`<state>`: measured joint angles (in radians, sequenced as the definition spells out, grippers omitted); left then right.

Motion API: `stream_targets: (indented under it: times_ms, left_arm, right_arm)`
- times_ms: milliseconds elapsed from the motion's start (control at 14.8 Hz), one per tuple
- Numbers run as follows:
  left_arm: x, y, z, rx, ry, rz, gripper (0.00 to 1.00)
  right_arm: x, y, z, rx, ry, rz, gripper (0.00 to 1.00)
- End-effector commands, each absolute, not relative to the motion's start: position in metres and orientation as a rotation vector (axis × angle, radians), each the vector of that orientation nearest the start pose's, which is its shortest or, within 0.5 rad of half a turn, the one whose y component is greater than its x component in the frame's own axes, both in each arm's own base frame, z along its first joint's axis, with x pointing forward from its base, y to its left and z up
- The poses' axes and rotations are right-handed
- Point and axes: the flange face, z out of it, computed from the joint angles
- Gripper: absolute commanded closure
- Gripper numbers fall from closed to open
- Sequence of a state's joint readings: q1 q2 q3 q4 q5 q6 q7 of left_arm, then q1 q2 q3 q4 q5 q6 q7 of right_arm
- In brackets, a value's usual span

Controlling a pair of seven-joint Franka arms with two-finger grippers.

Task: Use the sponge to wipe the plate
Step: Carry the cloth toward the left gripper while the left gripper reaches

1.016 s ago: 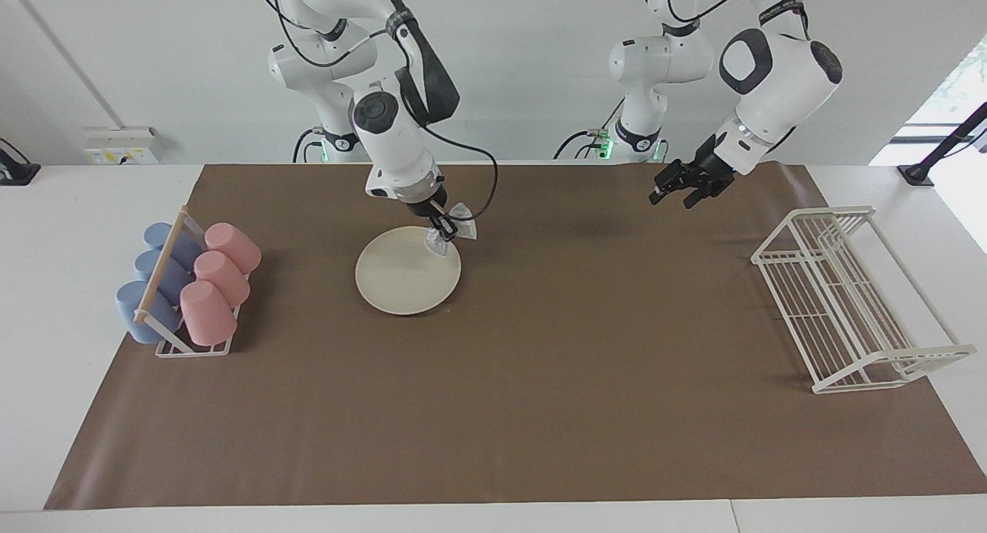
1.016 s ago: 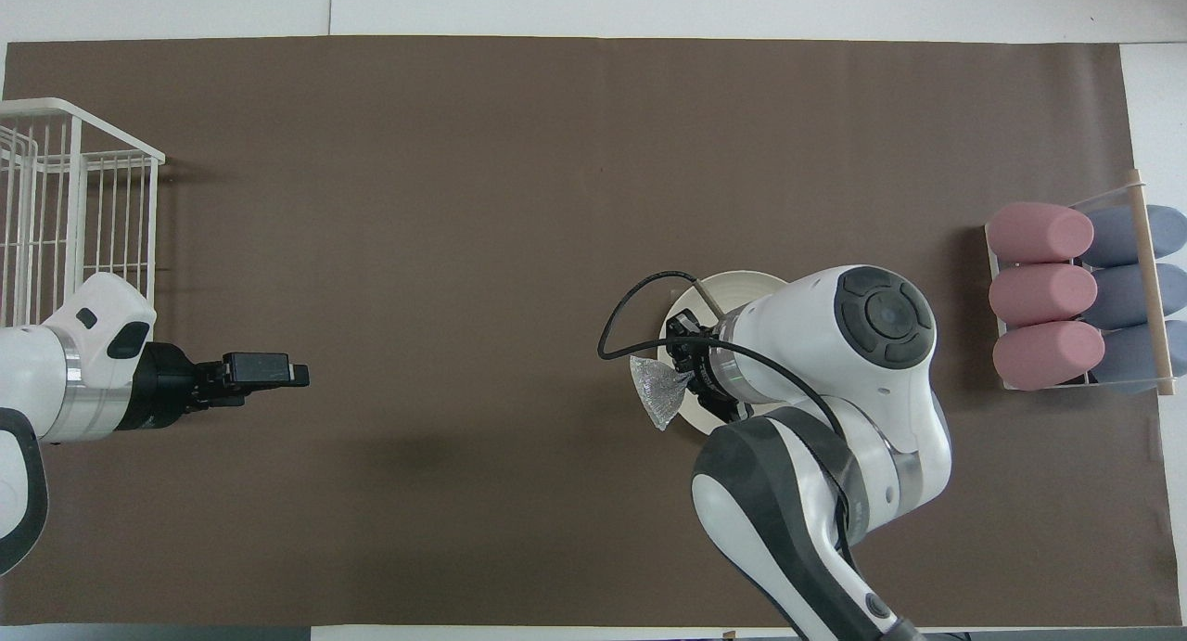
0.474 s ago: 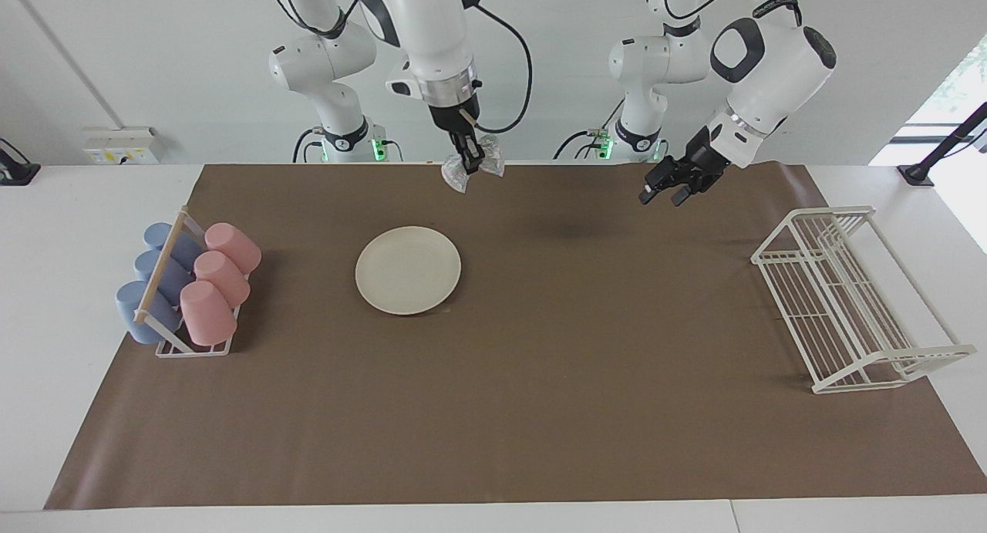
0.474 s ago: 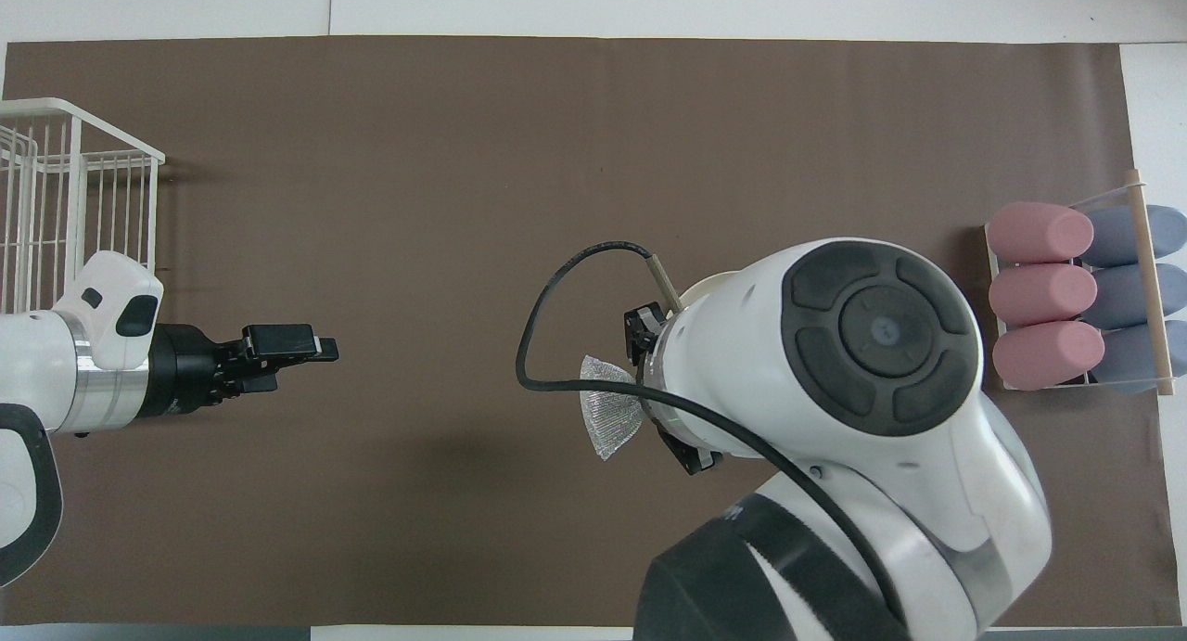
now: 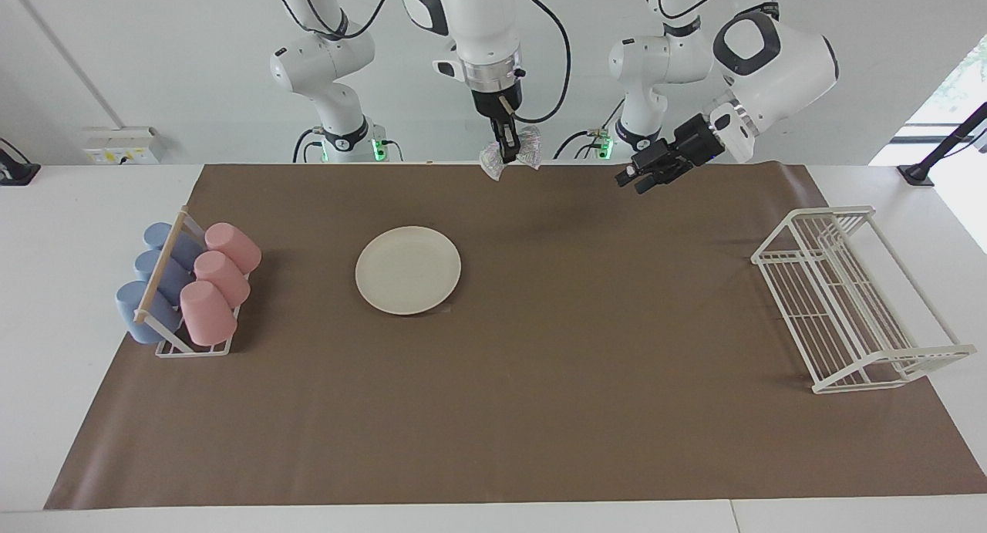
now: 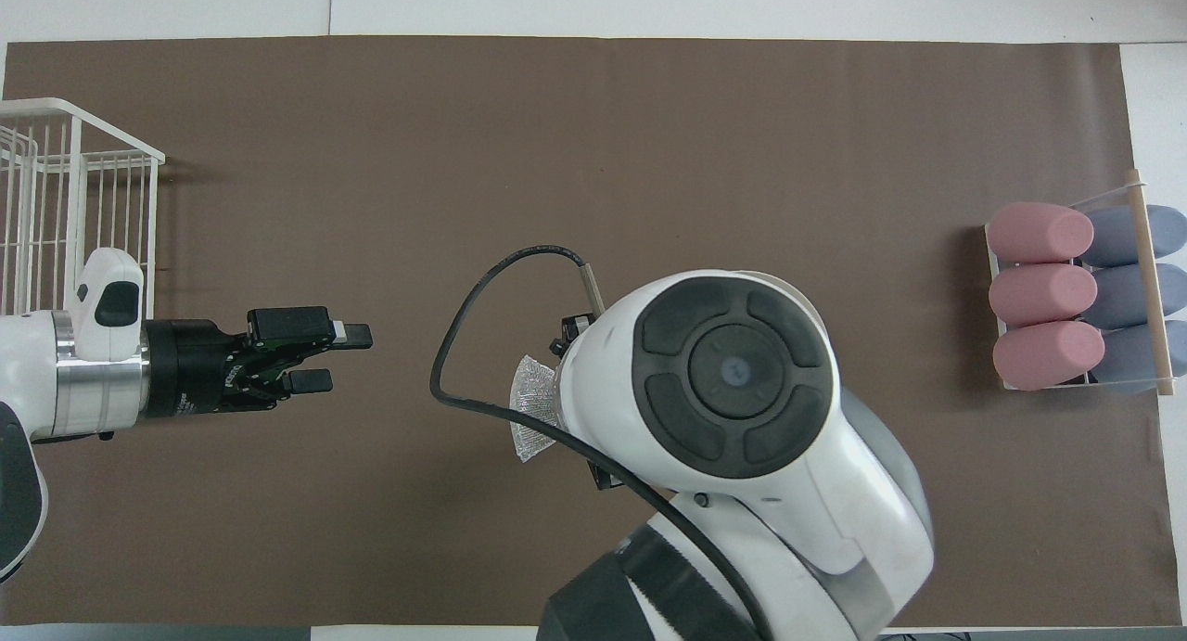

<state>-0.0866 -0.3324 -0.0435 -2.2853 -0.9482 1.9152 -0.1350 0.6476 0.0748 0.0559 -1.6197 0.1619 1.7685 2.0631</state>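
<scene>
The plate point(image 5: 408, 269) lies flat on the brown mat point(image 5: 540, 409), near the cup rack point(image 5: 189, 290). My right claw point(image 5: 509, 153) pinches the shiny sponge point(image 5: 493, 163) high over the mat. My left claw point(image 5: 641, 178) moves through the air, fingers spread, holding nothing.

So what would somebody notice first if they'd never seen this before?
Probably the right gripper raised high over the brown mat's middle, its fingers pinching a shiny silvery sponge. Next, the bare cream plate lying flat on the mat, beside a rack of pink and blue cups. The left gripper moves open through the air.
</scene>
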Motion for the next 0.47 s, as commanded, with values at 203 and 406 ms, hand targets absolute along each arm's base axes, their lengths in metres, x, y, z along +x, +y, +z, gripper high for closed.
stream_targets:
  times_ms: [203,406]
  left_arm:
    - [0.428,-0.129,0.511,2.056,0.212,-0.234,0.0]
    - [0.425,-0.135,0.49,1.932,0.078,-0.222,0.0]
  right_arm:
    - [0.447,0.399,0.582,-2.308,1.957,0.188,1.0]
    - [0.447,0.4,0.581,-2.309,1.958,0.188,1.0]
